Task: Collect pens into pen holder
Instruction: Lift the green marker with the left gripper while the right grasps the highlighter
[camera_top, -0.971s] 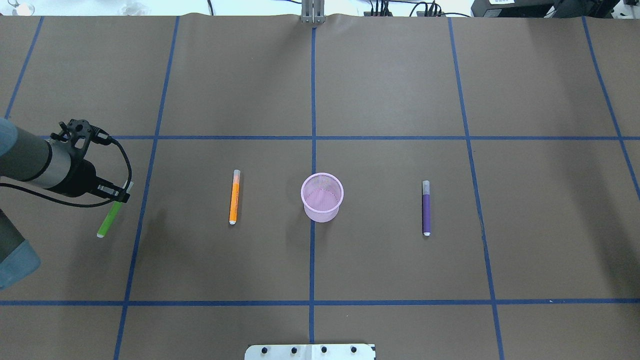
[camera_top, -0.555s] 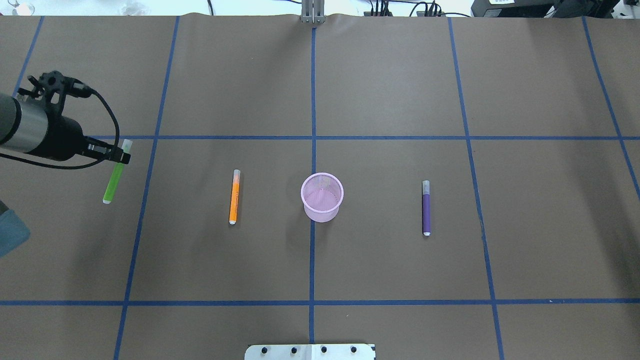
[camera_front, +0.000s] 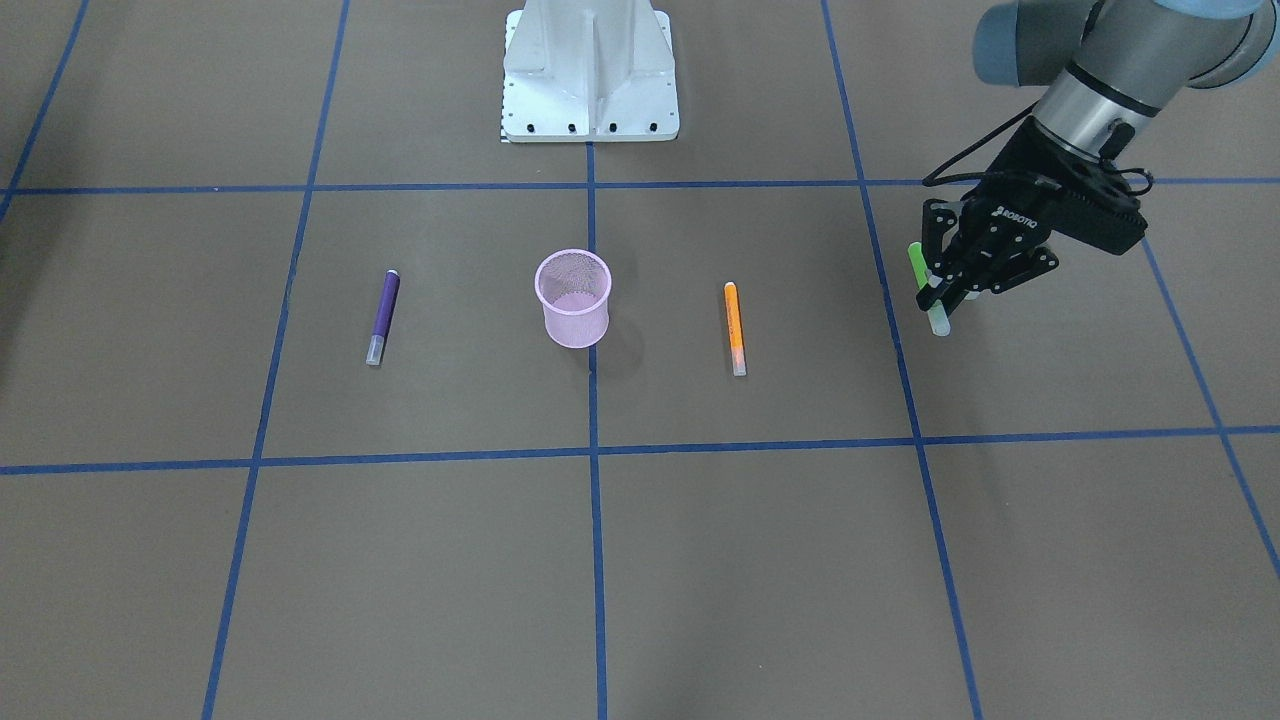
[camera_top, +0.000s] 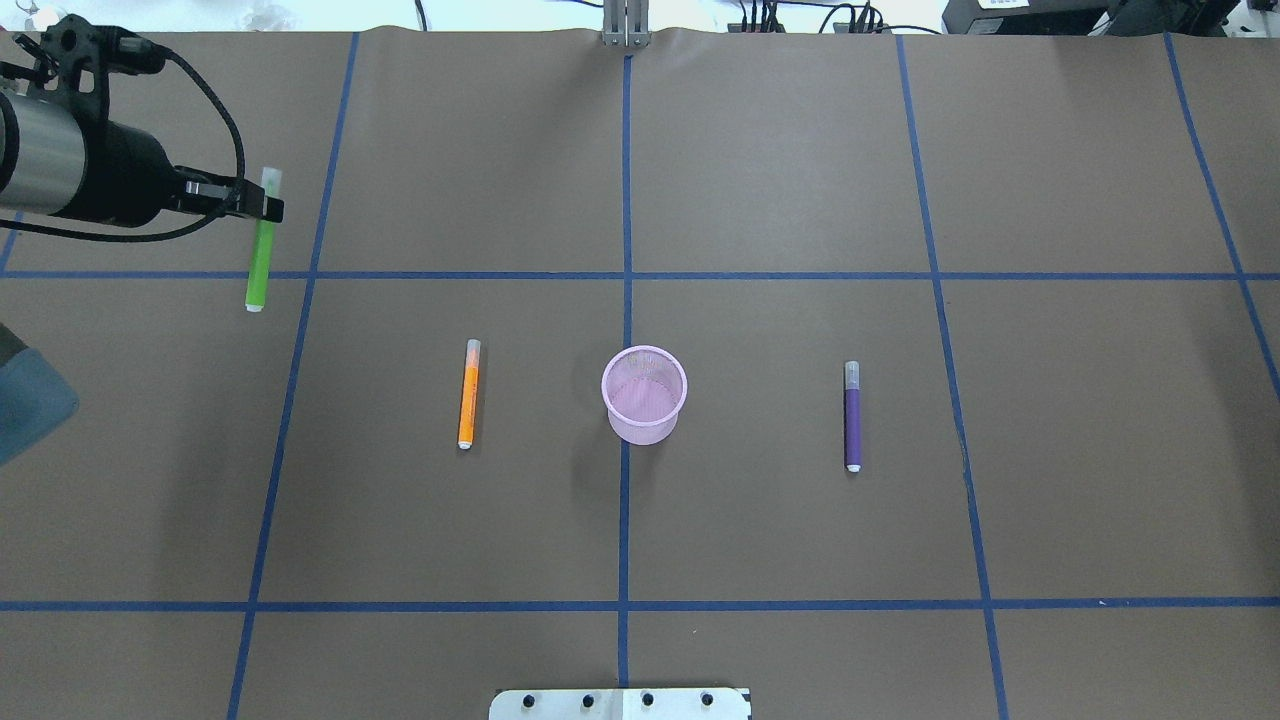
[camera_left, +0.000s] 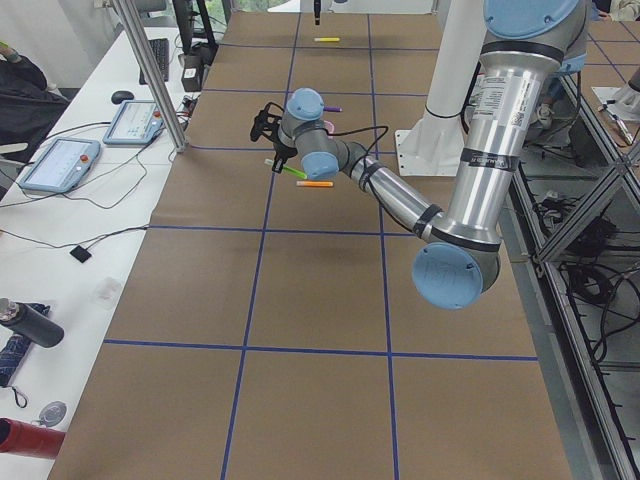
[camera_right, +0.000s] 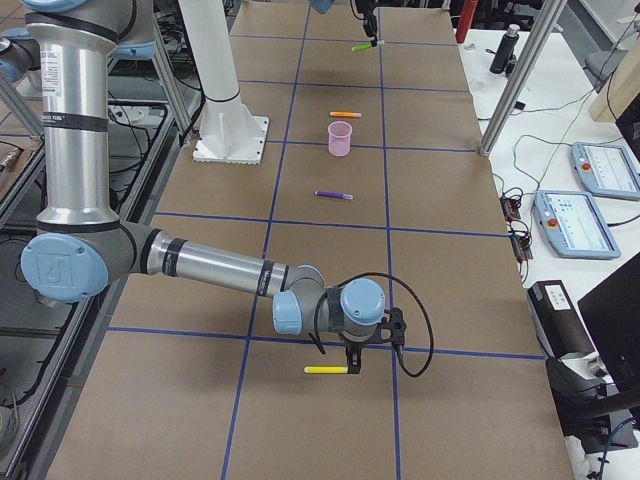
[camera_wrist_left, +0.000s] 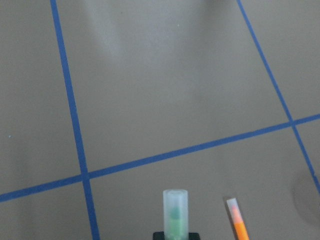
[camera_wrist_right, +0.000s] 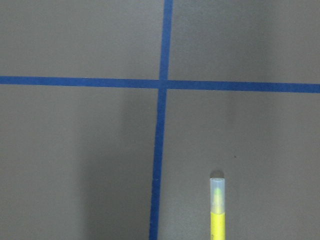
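Observation:
My left gripper (camera_top: 264, 207) is shut on the green pen (camera_top: 260, 255) near its pale cap and holds it above the table's left part; it also shows in the front view (camera_front: 945, 288). The cap shows in the left wrist view (camera_wrist_left: 175, 212). The pink mesh pen holder (camera_top: 644, 395) stands upright at the middle. The orange pen (camera_top: 467, 394) lies left of it and the purple pen (camera_top: 852, 416) right of it. The yellow pen (camera_right: 325, 369) is by my right gripper (camera_right: 350, 362), seen in the right side view and the right wrist view; I cannot tell whether that gripper is open or shut.
Blue tape lines cross the brown table cover (camera_top: 800, 200). The robot's white base plate (camera_front: 590, 70) sits at the near middle edge. Tablets (camera_right: 590, 170) and cables lie on the side desk beyond the table's far edge.
My left gripper has carried the green pen away from the robot's side and slightly right, and the pen now hangs straighter. The other pens and the holder have not moved.

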